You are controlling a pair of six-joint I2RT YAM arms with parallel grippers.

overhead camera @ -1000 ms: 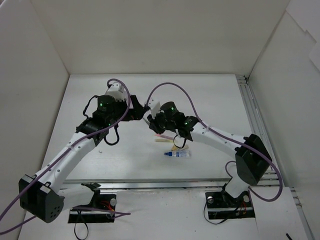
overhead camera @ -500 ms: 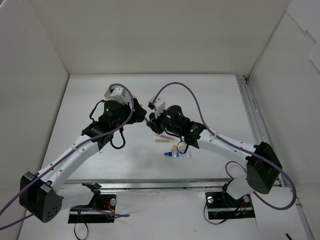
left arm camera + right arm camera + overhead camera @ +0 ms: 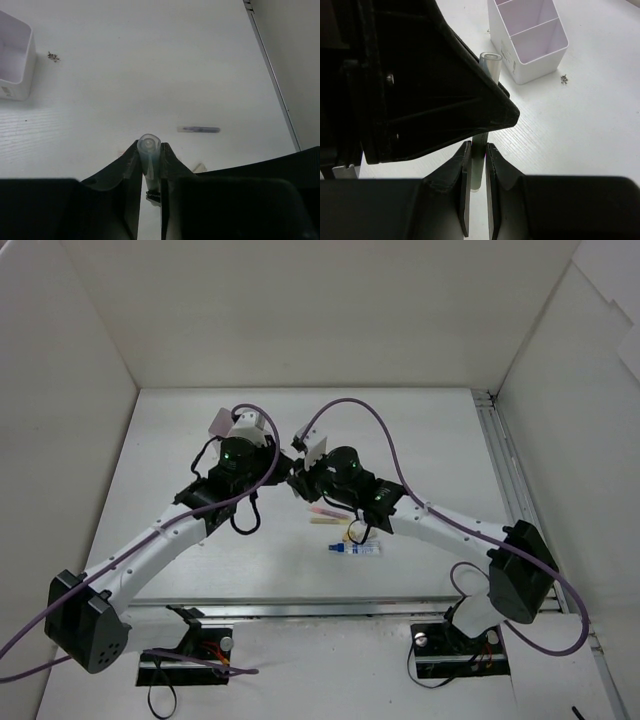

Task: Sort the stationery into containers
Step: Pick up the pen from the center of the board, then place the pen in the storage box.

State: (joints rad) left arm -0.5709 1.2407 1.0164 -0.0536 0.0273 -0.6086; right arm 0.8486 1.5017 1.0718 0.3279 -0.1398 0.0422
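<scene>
Left gripper (image 3: 149, 151) and right gripper (image 3: 478, 150) both clamped on one clear pen (image 3: 490, 59). Divided white box (image 3: 540, 66) at 10 o'clock.

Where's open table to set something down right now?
Free: the far strip of table along the back wall; the right side by the rail; the near middle in front of the tube. Crowded: centre, where left gripper and right gripper both clamp one clear pen, loose pens beside.
</scene>
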